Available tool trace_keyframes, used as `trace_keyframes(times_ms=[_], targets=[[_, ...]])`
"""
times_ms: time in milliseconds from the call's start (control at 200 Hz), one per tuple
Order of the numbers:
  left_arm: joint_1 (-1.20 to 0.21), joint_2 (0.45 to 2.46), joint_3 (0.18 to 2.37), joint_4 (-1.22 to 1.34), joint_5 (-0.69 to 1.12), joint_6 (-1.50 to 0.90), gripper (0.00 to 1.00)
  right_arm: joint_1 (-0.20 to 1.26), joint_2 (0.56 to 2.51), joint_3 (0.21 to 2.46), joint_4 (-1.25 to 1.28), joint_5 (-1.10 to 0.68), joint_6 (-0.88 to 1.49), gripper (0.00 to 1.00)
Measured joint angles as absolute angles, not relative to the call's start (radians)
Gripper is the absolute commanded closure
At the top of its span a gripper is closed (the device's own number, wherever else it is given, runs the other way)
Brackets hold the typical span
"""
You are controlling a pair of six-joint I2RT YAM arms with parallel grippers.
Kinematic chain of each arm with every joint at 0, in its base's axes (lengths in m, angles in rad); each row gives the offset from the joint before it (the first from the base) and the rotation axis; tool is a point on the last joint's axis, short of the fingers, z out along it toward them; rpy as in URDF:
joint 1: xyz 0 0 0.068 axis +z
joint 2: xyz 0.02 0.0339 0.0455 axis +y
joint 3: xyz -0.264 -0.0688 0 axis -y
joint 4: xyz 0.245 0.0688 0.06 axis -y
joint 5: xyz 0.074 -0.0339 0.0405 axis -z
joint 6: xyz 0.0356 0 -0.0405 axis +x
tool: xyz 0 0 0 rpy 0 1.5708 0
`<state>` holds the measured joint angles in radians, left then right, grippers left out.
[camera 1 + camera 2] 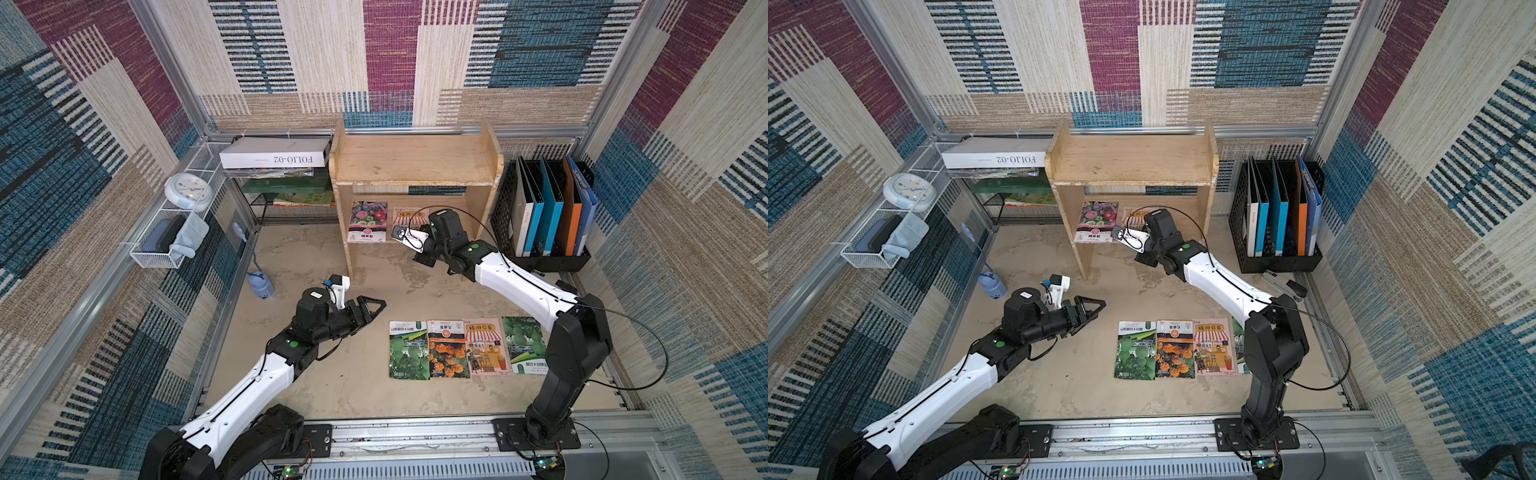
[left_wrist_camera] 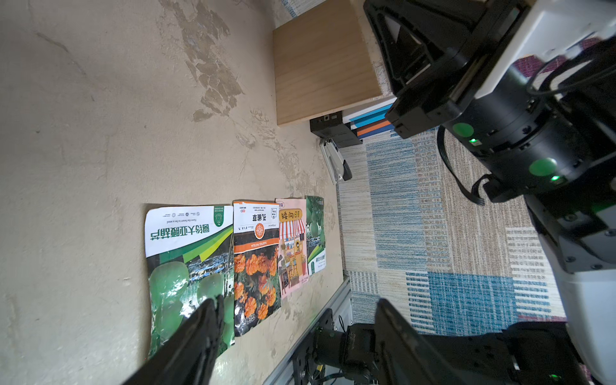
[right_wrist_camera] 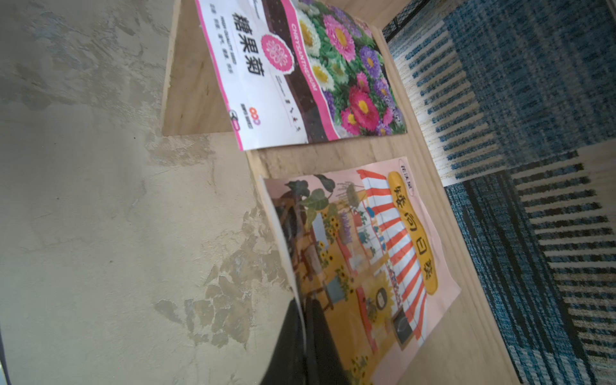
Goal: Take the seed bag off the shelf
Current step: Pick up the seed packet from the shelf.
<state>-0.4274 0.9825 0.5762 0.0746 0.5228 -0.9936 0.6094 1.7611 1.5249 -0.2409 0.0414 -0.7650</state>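
Observation:
The light wooden shelf (image 1: 415,162) stands at the back. Two seed bags lie on its lower tier (image 3: 333,153): a chrysanthemum bag (image 3: 300,66) and a pink shop-picture seed bag (image 3: 366,240). Both bags show in both top views, the chrysanthemum bag (image 1: 368,221) left of the pink bag (image 1: 409,216). My right gripper (image 3: 305,320) is shut on the pink bag's front edge, which curls up off the board. In the top views its fingertips are hidden under the wrist. My left gripper (image 1: 374,309) hangs open over the bare floor with nothing between its fingers (image 2: 206,320).
Several seed bags (image 1: 449,349) lie in a row on the floor at front right. A black file holder (image 1: 544,208) with folders stands right of the shelf, with a stapler (image 1: 1283,282) before it. A black wire rack holding a white box (image 1: 274,153) stands to the left.

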Motion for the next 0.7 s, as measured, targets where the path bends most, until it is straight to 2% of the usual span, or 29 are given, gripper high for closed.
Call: trace_keyframes(times_ms=[366,701], targets=[[-0.427,1.012,0.649,0.094,0.481,-1.081,0.23,0.643,1.605,1.364,-0.23,0.064,-0.739,1.0],[-0.428,1.189,0.785,0.205,0.445,-1.202,0.21,0.656,1.496,1.228,-0.17,0.051,-0.725,1.0]])
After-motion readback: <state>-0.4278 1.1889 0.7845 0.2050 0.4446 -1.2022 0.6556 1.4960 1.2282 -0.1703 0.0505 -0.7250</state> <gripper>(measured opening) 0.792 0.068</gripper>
